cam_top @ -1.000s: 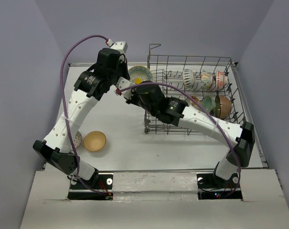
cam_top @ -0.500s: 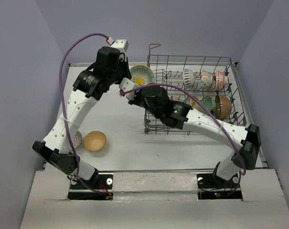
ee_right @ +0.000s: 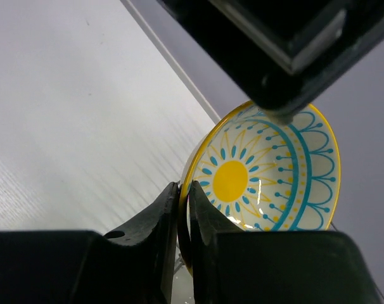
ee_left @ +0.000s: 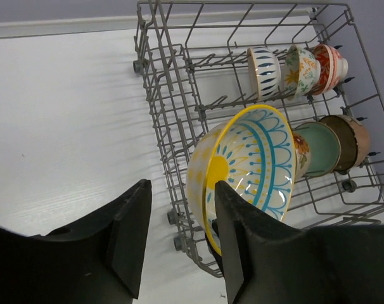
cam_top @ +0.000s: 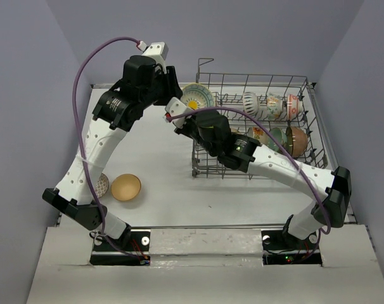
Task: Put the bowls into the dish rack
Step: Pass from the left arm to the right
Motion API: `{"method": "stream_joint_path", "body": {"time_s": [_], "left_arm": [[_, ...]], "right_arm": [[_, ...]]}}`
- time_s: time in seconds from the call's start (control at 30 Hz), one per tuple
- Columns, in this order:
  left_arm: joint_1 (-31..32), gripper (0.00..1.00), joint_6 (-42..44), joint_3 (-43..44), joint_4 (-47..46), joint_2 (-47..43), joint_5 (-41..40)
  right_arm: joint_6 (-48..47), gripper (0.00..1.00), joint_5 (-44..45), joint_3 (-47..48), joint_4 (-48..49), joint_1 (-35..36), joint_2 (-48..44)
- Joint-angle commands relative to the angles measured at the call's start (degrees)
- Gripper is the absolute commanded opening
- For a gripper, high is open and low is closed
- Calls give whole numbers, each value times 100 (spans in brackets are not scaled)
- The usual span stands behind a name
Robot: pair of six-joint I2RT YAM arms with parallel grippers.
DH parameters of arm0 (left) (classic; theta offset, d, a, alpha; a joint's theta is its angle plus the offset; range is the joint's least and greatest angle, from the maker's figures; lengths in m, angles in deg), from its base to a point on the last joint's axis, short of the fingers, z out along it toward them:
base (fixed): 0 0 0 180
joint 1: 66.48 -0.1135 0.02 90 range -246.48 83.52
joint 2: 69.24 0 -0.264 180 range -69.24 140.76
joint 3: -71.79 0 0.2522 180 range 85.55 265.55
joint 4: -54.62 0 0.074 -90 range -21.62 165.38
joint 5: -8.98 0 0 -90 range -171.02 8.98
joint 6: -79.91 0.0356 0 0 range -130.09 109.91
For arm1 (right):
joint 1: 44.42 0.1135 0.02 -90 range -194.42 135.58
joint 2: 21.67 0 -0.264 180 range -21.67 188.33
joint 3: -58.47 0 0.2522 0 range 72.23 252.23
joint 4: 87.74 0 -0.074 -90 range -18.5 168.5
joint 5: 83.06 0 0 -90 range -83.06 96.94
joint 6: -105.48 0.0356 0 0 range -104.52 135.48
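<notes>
Right jaws pinch yellow-centred blue-patterned ceramic bowl point(cam_top: 197, 97) | left jaws open, empty | bowl held beside grey wire dish rack point(cam_top: 255, 76) | slotting likely next

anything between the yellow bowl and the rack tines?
The left claw hangs open right beside the yellow bowl, which the right claw grips by the rim. The dish rack side wall lies between bowl and free tines; loaded bowls sit further along.

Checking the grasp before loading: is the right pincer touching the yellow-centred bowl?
Touching. The right wrist view shows the right pincer shut on the rim of the yellow-centred bowl, one finger each side.
</notes>
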Motion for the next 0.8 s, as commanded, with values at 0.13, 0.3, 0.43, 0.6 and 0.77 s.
{"method": "stream_joint_path", "body": {"time_s": [0.13,0.3,0.43,0.6,0.77], "left_arm": [[-18,56,-69,286,-350,-37,82],[-18,64,-210,251,-490,-116,-654],[-35,69,-351,198,-780,-230,-1122],[-88,69,-377,268,-895,-231,-1078],[-114,68,-377,154,-992,-231,-1008]], "right_arm": [[-95,1,366,-54,798,-40,-363],[-165,1,681,-54,955,-40,-310],[-279,1,1428,182,1184,-512,58],[325,1,1694,657,1071,-1497,402],[2100,1,-228,1334,174,-2561,385]]}}
